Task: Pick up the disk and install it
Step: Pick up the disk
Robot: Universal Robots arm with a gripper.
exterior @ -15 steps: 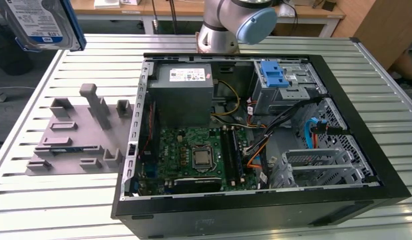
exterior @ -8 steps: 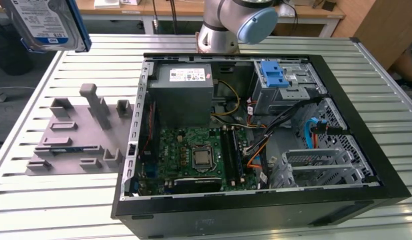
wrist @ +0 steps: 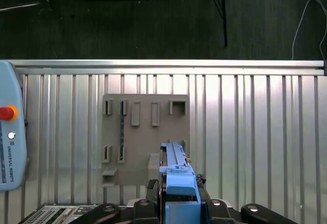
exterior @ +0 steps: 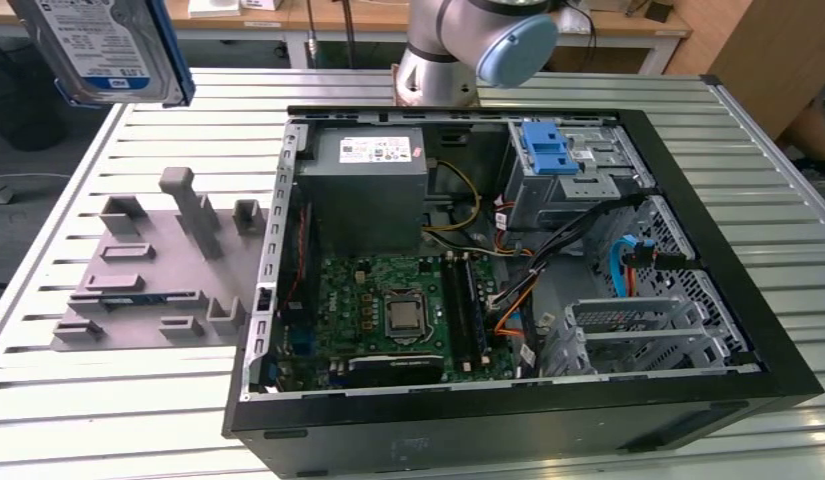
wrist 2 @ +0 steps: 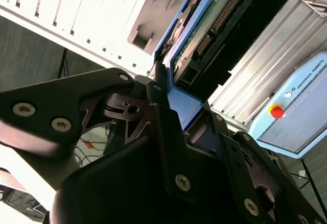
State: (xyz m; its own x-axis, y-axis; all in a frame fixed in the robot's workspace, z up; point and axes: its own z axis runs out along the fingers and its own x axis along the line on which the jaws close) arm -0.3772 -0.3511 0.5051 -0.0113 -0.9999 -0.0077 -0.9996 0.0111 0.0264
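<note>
Your tool [wrist: 179, 203] pinches the disk [exterior: 99, 45] high over the bench's [exterior: 92, 400] corner; carry it steadily and clear the case's [exterior: 699, 215] rim.

the disk [exterior: 99, 45]: flat, rectangular, silver-grey, with 1 blue-and-white label facing the exterior view and blue plastic rails on its long sides. it is raised in the air, standing nearly on end and slightly tilted, at the exterior view's upper left. the second wrist view shows its green circuit-board face [wrist 2: 209, 22]. the first wrist view shows it edge-on [wrist: 176, 165].
</note>
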